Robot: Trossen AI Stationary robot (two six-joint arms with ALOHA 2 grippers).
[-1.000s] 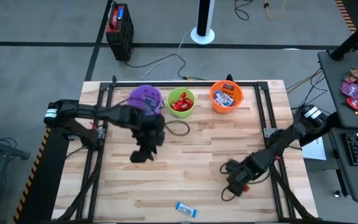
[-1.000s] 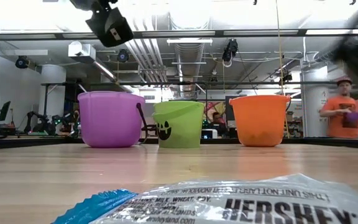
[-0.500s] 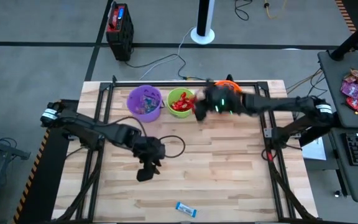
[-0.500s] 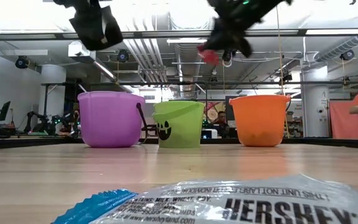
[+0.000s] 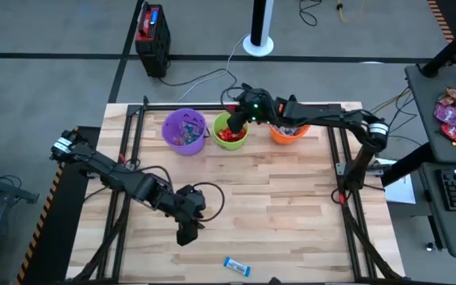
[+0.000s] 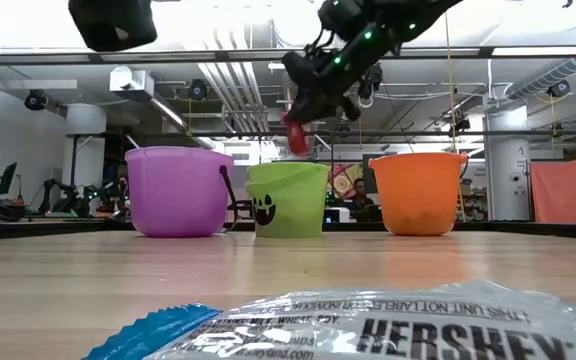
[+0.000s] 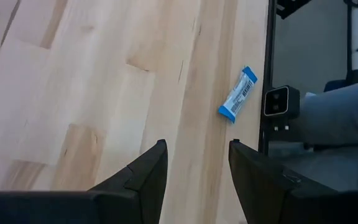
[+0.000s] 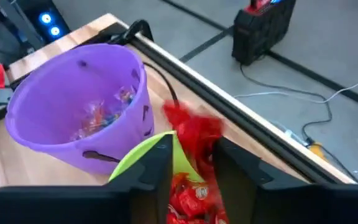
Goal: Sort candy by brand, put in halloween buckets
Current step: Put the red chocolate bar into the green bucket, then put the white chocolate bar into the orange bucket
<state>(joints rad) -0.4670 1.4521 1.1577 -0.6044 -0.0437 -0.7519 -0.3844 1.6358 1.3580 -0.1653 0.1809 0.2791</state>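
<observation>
Wooden table (image 5: 275, 198): crinkled red candy (image 8: 190, 132) (blurred) above green bucket (image 5: 229, 131).

We see grey floor (image 5: 54, 95) around wooden counter (image 5: 275, 206); black case (image 5: 152, 32) far left; side desk (image 5: 450, 119) right; ceiling pipes (image 6: 238, 85).

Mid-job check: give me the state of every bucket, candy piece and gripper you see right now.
purple bucket: upright, twisted candies inside
green bucket: upright, red candies inside
orange bucket: upright, partly hidden under the right arm
red candy: below the right fingers, above the green bucket
blue bar: flat on the table's near edge
right gripper: over the green bucket
left gripper: open, empty, aimed toward the blue bar
</observation>
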